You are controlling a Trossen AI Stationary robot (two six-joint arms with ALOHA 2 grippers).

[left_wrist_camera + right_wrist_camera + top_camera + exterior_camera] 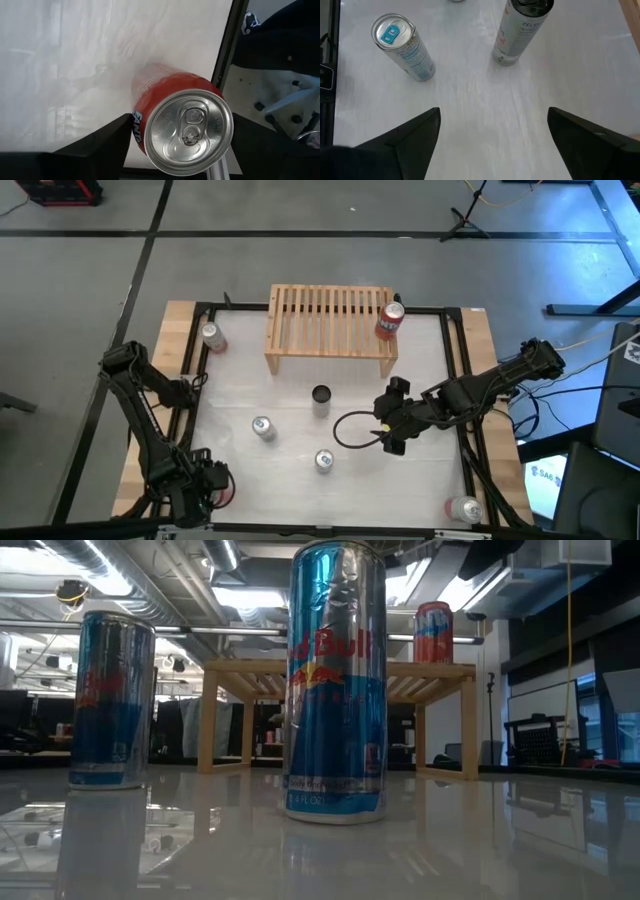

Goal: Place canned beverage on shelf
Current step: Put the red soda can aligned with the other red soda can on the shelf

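White table (pixel 290 470), red can (pixel 389 321) on shelf (pixel 330 328), right fingers (pixel 395 145) spread, apart.

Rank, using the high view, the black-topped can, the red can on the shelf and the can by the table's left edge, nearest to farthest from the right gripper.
From the right gripper:
1. Black-topped can, mid-table, in front of the shelf.
2. Red can, on the shelf's right end.
3. Left-edge can, beside the shelf's left leg.
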